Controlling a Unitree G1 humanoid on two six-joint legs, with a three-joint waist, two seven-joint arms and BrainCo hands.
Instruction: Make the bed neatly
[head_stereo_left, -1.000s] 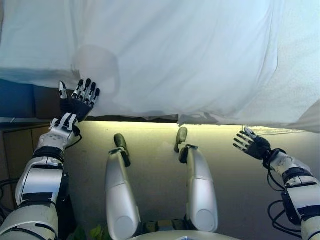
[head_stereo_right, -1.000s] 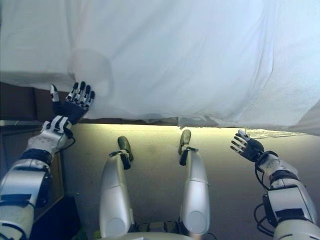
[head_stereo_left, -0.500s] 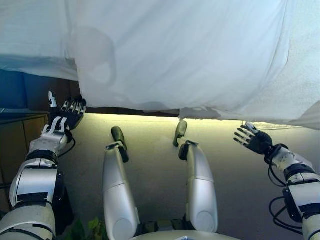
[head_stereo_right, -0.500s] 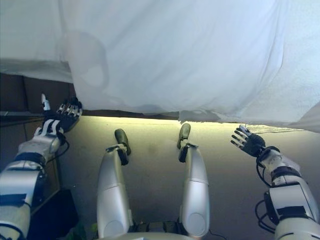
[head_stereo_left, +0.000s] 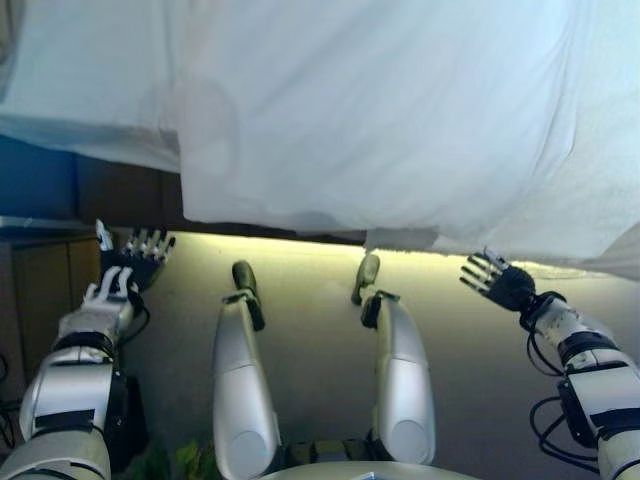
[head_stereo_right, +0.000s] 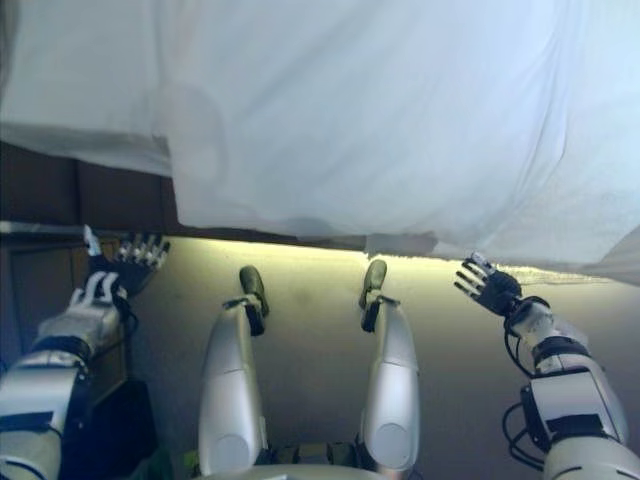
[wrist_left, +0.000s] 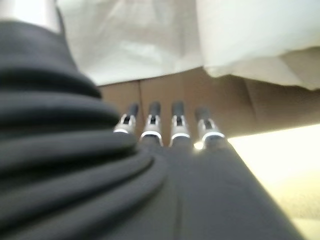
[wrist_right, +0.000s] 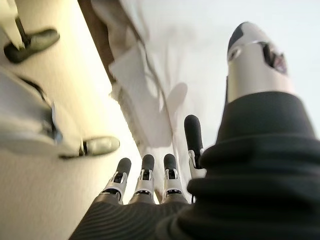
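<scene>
A white sheet (head_stereo_left: 380, 110) covers the bed and hangs over its near edge across the top of both eye views. My left hand (head_stereo_left: 130, 262) is open and empty, below the sheet's left hanging edge and apart from it. My right hand (head_stereo_left: 497, 281) is open and empty, just below the sheet's hem (head_stereo_left: 400, 238) at the right. In the left wrist view the fingers (wrist_left: 170, 127) are straight, with the sheet (wrist_left: 150, 35) beyond them. In the right wrist view the fingers (wrist_right: 145, 172) are straight and point at the hanging sheet (wrist_right: 165, 100).
The dark bed base (head_stereo_left: 120, 195) shows under the sheet at the left. A wooden cabinet (head_stereo_left: 40, 290) stands by my left arm. Pale floor (head_stereo_left: 310, 300) lies between me and the bed.
My left hand has dropped away from the sheet's left edge and now hangs lower, apart from it. The view has shifted slightly. My right hand has barely moved.
</scene>
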